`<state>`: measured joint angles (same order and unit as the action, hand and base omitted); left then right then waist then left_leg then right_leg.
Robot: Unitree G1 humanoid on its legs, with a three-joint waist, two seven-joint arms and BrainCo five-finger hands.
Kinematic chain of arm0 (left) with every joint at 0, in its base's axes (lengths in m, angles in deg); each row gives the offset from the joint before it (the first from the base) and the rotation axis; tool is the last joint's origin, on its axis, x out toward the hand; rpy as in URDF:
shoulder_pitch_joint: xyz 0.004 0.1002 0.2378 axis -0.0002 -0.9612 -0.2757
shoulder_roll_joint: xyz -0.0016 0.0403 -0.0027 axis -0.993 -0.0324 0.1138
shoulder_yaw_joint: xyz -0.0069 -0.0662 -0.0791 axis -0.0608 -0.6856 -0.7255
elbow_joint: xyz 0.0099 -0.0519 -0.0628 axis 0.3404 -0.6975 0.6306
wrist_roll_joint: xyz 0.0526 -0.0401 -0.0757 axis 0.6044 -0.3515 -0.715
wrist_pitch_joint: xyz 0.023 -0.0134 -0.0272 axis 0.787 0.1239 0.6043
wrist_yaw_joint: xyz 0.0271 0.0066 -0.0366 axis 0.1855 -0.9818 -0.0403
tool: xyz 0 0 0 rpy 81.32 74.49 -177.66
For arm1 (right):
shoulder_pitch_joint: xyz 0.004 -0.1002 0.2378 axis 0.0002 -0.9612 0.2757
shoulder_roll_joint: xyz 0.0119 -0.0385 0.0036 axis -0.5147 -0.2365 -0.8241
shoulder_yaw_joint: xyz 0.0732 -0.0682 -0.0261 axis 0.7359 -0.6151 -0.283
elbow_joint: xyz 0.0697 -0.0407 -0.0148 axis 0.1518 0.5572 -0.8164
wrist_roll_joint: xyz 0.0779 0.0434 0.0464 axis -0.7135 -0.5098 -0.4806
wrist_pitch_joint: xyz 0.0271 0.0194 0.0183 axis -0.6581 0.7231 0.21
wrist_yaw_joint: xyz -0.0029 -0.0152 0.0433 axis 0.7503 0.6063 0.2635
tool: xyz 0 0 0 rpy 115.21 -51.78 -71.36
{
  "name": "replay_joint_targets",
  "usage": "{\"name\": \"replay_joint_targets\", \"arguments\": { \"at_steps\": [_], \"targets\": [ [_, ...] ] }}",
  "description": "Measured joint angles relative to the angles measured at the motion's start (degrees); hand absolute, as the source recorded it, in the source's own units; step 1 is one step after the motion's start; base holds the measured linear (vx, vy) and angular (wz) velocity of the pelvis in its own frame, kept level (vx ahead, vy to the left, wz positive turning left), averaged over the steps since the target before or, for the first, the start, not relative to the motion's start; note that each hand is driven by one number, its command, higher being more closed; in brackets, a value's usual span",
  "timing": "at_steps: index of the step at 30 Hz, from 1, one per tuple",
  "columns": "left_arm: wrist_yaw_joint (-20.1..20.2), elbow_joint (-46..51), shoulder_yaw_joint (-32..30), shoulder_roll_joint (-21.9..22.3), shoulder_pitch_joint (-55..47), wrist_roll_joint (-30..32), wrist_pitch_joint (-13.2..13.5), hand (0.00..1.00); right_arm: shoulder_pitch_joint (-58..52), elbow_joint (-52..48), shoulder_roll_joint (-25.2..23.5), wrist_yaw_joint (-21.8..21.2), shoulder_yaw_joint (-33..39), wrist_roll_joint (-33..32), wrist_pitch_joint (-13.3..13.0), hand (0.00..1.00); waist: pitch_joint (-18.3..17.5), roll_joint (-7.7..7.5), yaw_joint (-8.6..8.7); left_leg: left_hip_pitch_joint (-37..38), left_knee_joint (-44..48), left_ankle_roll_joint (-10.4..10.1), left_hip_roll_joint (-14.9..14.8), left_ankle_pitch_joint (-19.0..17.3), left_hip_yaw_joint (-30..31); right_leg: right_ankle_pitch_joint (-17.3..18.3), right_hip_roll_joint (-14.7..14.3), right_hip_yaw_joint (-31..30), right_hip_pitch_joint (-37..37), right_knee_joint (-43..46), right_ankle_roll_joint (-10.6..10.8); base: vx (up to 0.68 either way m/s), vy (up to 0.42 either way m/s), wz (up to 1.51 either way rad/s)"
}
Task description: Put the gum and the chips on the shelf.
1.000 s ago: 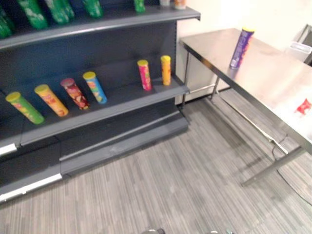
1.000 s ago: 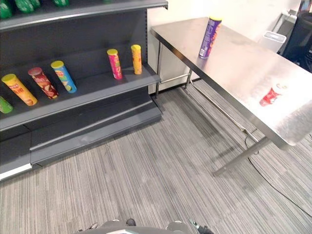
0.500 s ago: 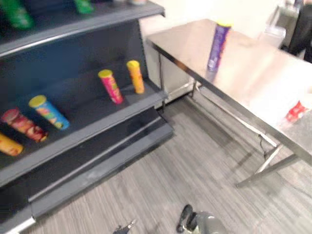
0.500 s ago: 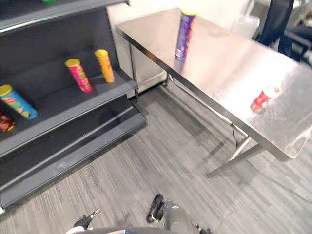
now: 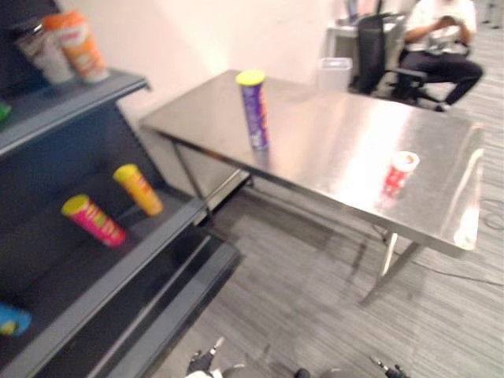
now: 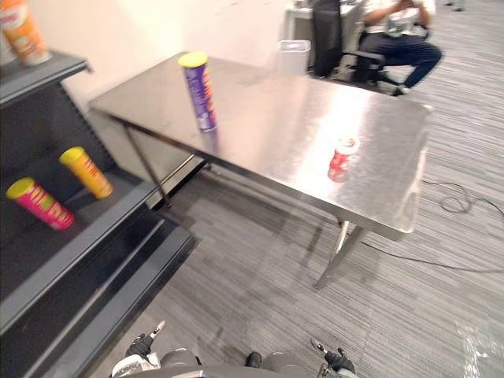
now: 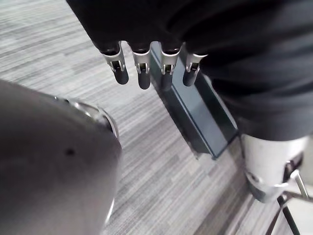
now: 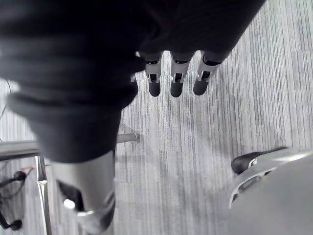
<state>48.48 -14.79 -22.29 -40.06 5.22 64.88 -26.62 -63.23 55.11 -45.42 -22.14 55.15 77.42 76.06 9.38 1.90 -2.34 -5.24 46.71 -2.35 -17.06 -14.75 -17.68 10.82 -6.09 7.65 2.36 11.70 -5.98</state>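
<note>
So the purple chips can [image 5: 253,110] stands upright on the steel table [image 6: 276,118], at the end nearer the shelf [image 5: 94,268]. The red gum bottle [image 5: 399,173] is on the same table, well apart from it. The left hand [image 7: 142,73] and right hand [image 8: 177,83] both hang over the carpet, fingers straight and loose, holding nothing.

Floor [image 6: 260,260]: grey striped carpet throughout. Steel table [image 6: 283,118] on slanted legs; top shiny, with bright glare over its right half. Dark grey shelf [image 6: 79,244] stands just beside the table's left end, against a plain cream wall [image 5: 205,39]. Beyond the table's far edge: white bin [image 6: 293,55], black chair [image 6: 327,27], a person [image 6: 398,35] seated near it.
</note>
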Motion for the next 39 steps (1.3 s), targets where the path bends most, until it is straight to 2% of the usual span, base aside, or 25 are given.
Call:
{"name": "replay_joint_targets", "arguments": {
  "at_steps": [1, 3, 5, 7, 8, 9, 10, 11, 13, 14, 20, 23, 28, 32, 34, 37, 39],
  "targets": [
    [-0.07, 0.06, -0.05, -0.21, -0.49, -0.01, -0.01, 0.0, 0.59, 0.04, -0.09, -0.05, -1.95, -0.01, 0.0, 0.0, -0.08, -0.16, -0.07, -1.03, -6.81, -0.34, 1.61, -0.21, 5.8, 0.02, 0.09, -3.95, 0.17, 0.0, 0.67, 0.14, 0.141, -1.24],
    [-0.08, -0.02, -0.03, -0.49, -1.1, 0.08, -0.1, 0.0, 0.91, 0.11, -0.39, -0.14, -4.06, -0.01, -0.01, 0.0, -0.2, -0.4, -0.34, -1.72, -14.16, -0.76, 3.52, -0.44, 12.5, 0.12, 0.29, -8.73, 0.11, 0.01, 1.75, 0.21, 0.214, -1.3],
    [-0.04, -0.45, 0.06, -1.08, -1.18, 0.25, -0.16, 0.0, 0.9, 0.47, -0.49, -0.47, -5.9, 0.07, -0.01, 0.0, -0.48, -1.24, -0.86, -1.71, -20.29, -1.18, 5.38, -0.37, 17.01, 0.19, 1.55, -13.3, 0.26, 0.39, 2.93, 0.24, 0.266, -1.09],
    [0.0, -0.5, 0.37, -1.44, -1.08, 0.83, -0.16, 0.0, 0.89, 1.19, -0.44, -0.53, -6.02, 0.07, -0.1, 0.0, -0.72, -1.81, -0.95, -1.64, -24.25, -1.96, 6.42, 0.49, 17.39, 0.67, 3.16, -15.52, 0.92, 0.2, 4.59, 0.24, 0.311, -0.67],
    [-0.13, -0.56, 1.42, -1.5, -1.08, 0.9, -0.17, 0.0, 0.62, 1.73, -0.21, -0.64, -6.01, 0.07, -0.24, 0.0, -0.98, -1.51, -0.92, -1.14, -28.82, -2.14, 6.5, 3.99, 16.45, 1.23, 3.76, -16.92, 0.83, 0.49, 6.17, 0.28, 0.425, -0.67],
    [-0.11, -1.31, 2.18, -1.5, -0.87, 1.04, -0.16, 0.0, 0.77, 2.2, -0.01, -0.71, -5.92, 0.09, -0.32, 0.0, -1.75, -0.11, -1.01, -0.13, -32.24, -5.66, 6.04, 7.22, 15.75, 2.09, 3.84, -18.21, 0.6, 0.59, 7.72, 0.22, 0.393, -0.57],
    [-0.07, -1.69, 2.28, -2.2, -0.5, 1.01, -0.16, 0.0, 0.84, 2.36, 0.0, -0.73, -5.91, 0.15, -0.28, 0.0, -1.8, -1.16, -1.07, 0.44, -32.57, -5.27, 6.93, 7.06, 14.9, 2.12, 4.61, -18.93, 0.64, 0.63, 8.13, 0.2, 0.385, -0.51],
    [-0.12, -1.7, 3.04, -3.09, -0.54, 0.98, -0.07, 0.0, 0.69, 2.39, -0.81, -1.09, -5.88, 0.25, -0.27, 0.0, -2.21, -2.58, -1.13, 0.43, -32.65, -4.63, 8.1, 6.89, 13.23, 1.27, 6.44, -18.87, 0.01, 0.68, 9.47, 0.17, 0.363, -0.41],
    [-0.14, -1.8, 4.64, -4.47, -0.71, 0.99, -0.17, 0.0, 0.57, 3.34, -2.02, -1.1, -5.01, 0.5, -0.26, 0.0, -2.98, -3.85, -0.96, 0.93, -33.01, -3.72, 9.84, 6.33, 11.13, 0.69, 8.43, -19.03, -0.29, 0.4, 10.38, 0.11, 0.264, -0.3],
    [-0.63, -5.01, 15.74, -4.6, 3.04, 0.69, 0.08, 0.0, 0.64, 7.98, -1.27, -0.55, 10.23, 2.57, 0.95, 0.0, -0.97, -4.53, 0.62, 8.39, -52.6, -1.19, 14.39, 15.79, 9.08, -2.58, 11.56, -14.12, 0.79, -7.92, 11.33, 0.02, 0.056, -0.06],
    [-0.57, -5.01, 15.57, -4.61, 3.04, 0.69, 0.09, 0.0, 0.69, 7.97, -1.27, -0.56, 10.3, 2.54, 1.01, 0.0, -0.98, -4.55, 0.53, 8.37, -52.59, -1.18, 14.44, 15.59, 9.19, -2.4, 11.69, -13.59, 1.0, -8.22, 11.1, 0.0, 0.0, 0.01],
    [0.06, -5.08, 13.38, -4.56, 3.03, 0.69, 0.06, 0.0, 0.69, 7.99, -1.44, -0.65, 11.11, 2.27, 1.3, 0.0, -1.03, -4.62, 0.53, 8.49, -52.57, -1.2, 14.63, 15.39, 10.13, -2.5, 12.01, -11.97, 2.1, -9.07, 11.27, 0.06, -0.018, 0.2],
    [1.61, -5.09, 10.19, -4.29, 2.96, 0.71, 0.01, 0.0, 1.26, 8.04, -2.41, -1.11, 17.94, -1.04, 1.65, 0.0, -1.28, -4.95, 0.18, 10.29, -52.57, -1.44, 14.37, 14.99, 10.52, -3.24, 12.2, -6.66, 4.41, -9.52, 12.41, 0.04, -0.034, 0.08],
    [2.59, -5.16, 10.2, -4.51, 2.46, 1.07, -0.05, 0.0, 1.65, 8.05, -1.45, -0.86, 24.35, -4.62, 2.61, 0.0, -2.07, -4.74, 0.56, 10.57, -52.57, -1.43, 14.11, 14.87, 10.4, -4.17, 12.47, -4.86, 4.72, -9.85, 12.96, -0.02, -0.01, -0.03],
    [2.88, -5.64, 10.25, -4.56, 2.28, 1.19, -0.01, 0.0, 2.01, 7.86, 1.27, -0.38, 26.76, -6.58, 2.72, 0.0, -2.67, -3.82, 0.6, 10.42, -52.58, -1.36, 13.58, 14.9, 10.25, -6.39, 12.19, -3.92, 4.66, -10.86, 12.75, -0.07, 0.021, -0.18],
    [3.04, -6.15, 10.81, -4.81, 2.2, 1.51, 0.04, 0.0, 2.58, 3.98, 6.51, 0.66, 28.16, -8.59, 2.63, 0.0, -3.09, -3.63, 0.88, 9.95, -52.6, -1.07, 14.4, 14.76, 10.01, -6.72, 12.9, -2.57, 4.48, -11.68, 12.79, -0.1, 0.008, -0.07],
    [3.1, -6.09, 11.94, -5.06, 1.83, 3.41, 0.19, 0.0, 2.77, -3.82, 11.43, 3.1, 25.94, -8.42, 2.31, 0.0, -3.89, -3.52, 1.35, 8.35, -52.61, -0.75, 15.12, 15.25, 9.73, -6.62, 13.51, -1.39, 2.67, -11.75, 12.8, -0.11, 0.009, -0.03]
  ]
}}
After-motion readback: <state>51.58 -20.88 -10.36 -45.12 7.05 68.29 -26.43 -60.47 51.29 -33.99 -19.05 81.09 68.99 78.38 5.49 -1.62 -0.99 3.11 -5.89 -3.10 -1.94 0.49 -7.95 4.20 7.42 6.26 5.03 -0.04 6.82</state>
